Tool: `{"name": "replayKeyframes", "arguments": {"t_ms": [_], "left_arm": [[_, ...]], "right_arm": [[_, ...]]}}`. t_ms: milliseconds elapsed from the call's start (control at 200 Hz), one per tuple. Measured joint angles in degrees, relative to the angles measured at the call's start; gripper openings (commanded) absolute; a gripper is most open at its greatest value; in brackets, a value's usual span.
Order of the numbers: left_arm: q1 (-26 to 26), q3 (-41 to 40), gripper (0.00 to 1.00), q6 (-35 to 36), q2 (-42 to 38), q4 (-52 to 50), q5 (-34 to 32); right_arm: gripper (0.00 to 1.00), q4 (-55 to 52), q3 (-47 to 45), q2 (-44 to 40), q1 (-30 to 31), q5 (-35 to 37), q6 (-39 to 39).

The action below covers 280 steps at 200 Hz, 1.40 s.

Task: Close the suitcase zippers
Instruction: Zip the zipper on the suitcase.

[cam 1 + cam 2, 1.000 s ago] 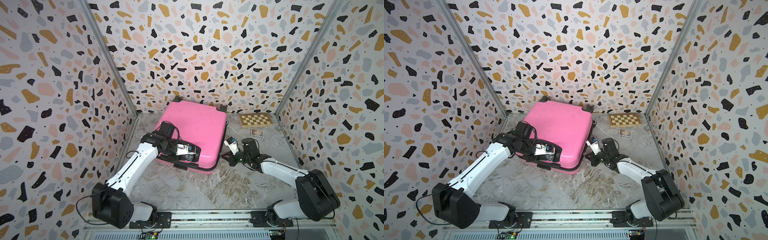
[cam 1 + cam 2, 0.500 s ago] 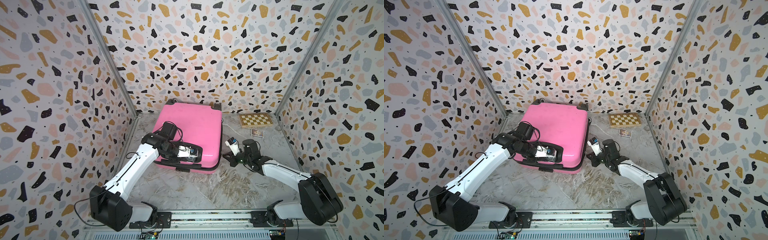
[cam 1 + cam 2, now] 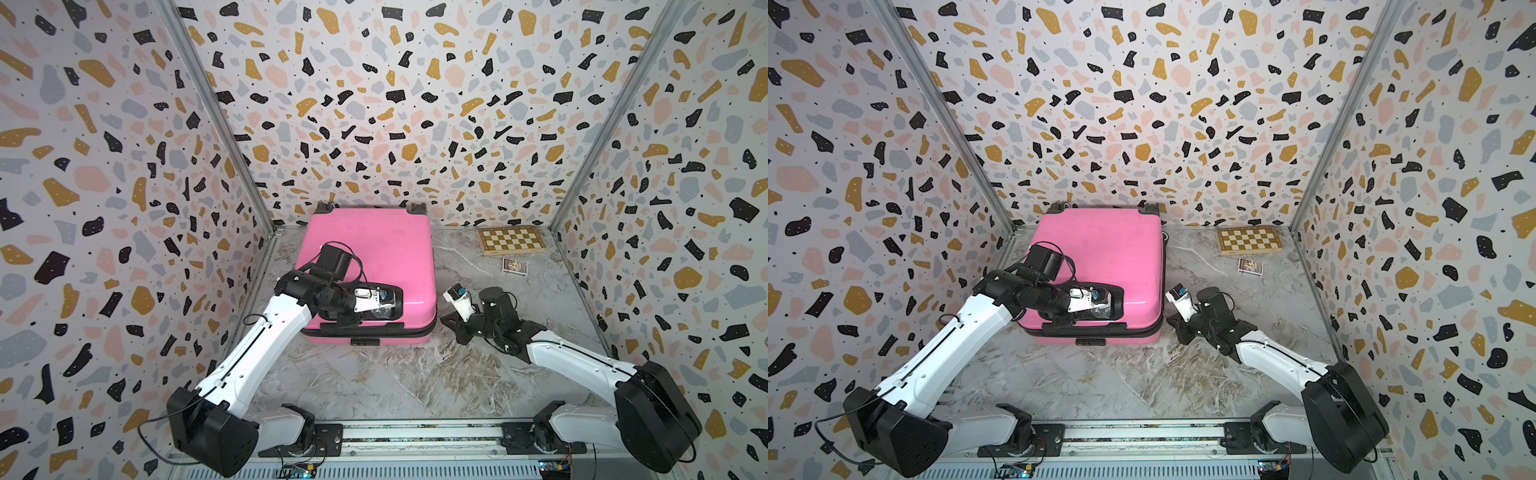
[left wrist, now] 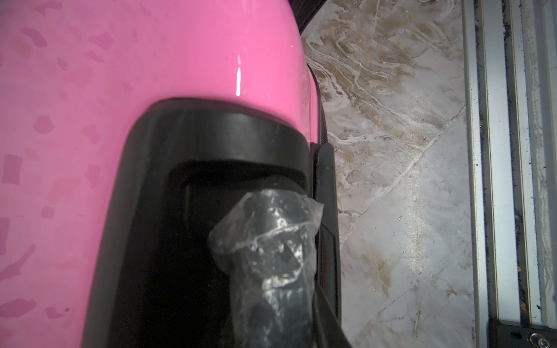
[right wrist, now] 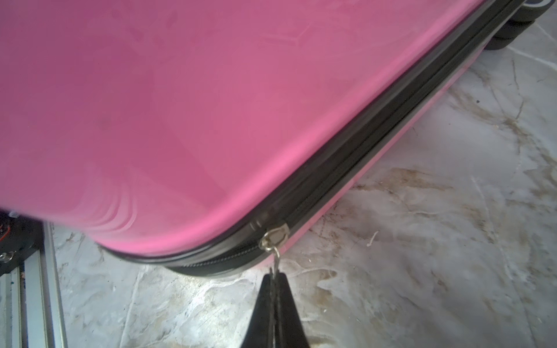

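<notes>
Stood watching this one: the right gripper (image 5: 275, 280) had its fingers squeezed flat together on the thin pull tab (image 5: 274, 269) dangling from the silver slider (image 5: 275, 238), and that slider sat right on the near right corner of the suitcase (image 3: 374, 249). From there the black zipper track (image 5: 382, 141) ran along the right side toward the wheels (image 5: 512, 27) at the far end. I couldn't tell which stretch was already meshed. Over on the near edge of the lid, the left gripper (image 3: 386, 307) was down in the black recess around the handle (image 4: 271, 256), which had crinkly clear plastic wrapped on it. One finger (image 4: 324, 180) lay just beside that handle and the other was hidden, so I honestly couldn't say if it was clamped or just resting there. The case lay flat at the far left of the marble floor (image 3: 395, 374), its far end up by the back wall. My take: glossy hard shell, stiff but slippery, probably light enough to skate on that floor when the tab gets tugged. So the handle looked like the place to brace it, and the tab the only sane grip for the zipper. Shells were shut together, so whatever was inside was anyone's guess. The chessboard (image 3: 511, 240) at the far right lay flat with nothing on it, a small printed packet (image 3: 514, 266) just near of it.
</notes>
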Motion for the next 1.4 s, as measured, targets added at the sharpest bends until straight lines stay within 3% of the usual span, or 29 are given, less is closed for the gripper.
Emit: {"name": "replayKeyframes", "arguments": {"t_ms": [491,766,1092,1402], "left_arm": [[-7.2,-3.1,0.0,-19.2,0.0,8.3,-6.7],[-12.2,-4.0,0.0,-38.2,0.2,12.3,-12.5],[-12.9,-5.0,0.0,-62.0,1.1,18.0,-8.6],[-12.7,-4.6,0.0,-68.7,3.0,19.7,-6.5]], "right_arm": [[0.0,1.5,-0.5,2.1,2.6,2.0,1.7],[0.0,2.4,3.7,7.3,0.6,4.5,2.3],[0.0,5.2,6.8,12.1,-2.8,1.3,0.1],[0.0,6.4,7.1,13.5,-3.5,-0.7,-0.3]]}}
